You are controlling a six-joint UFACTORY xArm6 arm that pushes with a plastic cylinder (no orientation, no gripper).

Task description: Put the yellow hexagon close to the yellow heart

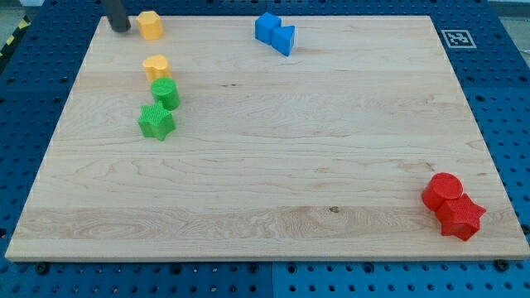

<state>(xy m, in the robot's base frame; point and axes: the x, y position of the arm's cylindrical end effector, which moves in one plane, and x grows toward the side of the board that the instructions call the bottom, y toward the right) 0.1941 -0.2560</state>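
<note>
Spreading across nearly the whole view: a pale wooden board (273, 182), sitting on a blue perforated table (513, 99). Lying at the view's bottom right, touching each other: a red cylinder (443, 191) and a red star (462, 218). Sitting at the top centre, also touching: two blue blocks (274, 34), shapes unclear. Standing at the view's left: a green star (156, 122) just below a green cylinder (166, 93).

Resting at the top left corner: the yellow hexagon (150, 25). Sitting near and below it, touching the green cylinder: the yellow heart (156, 66).

Hanging just left of the hexagon: my tip (120, 28), a bare rod, grasping nothing.

Risking, from this side: shoving the hexagon rightward, away from the heart; pushing too hard downward, knocking the heart into the green cylinder.

Showing no clear long axis or heading: the hexagon, being nearly symmetrical.
</note>
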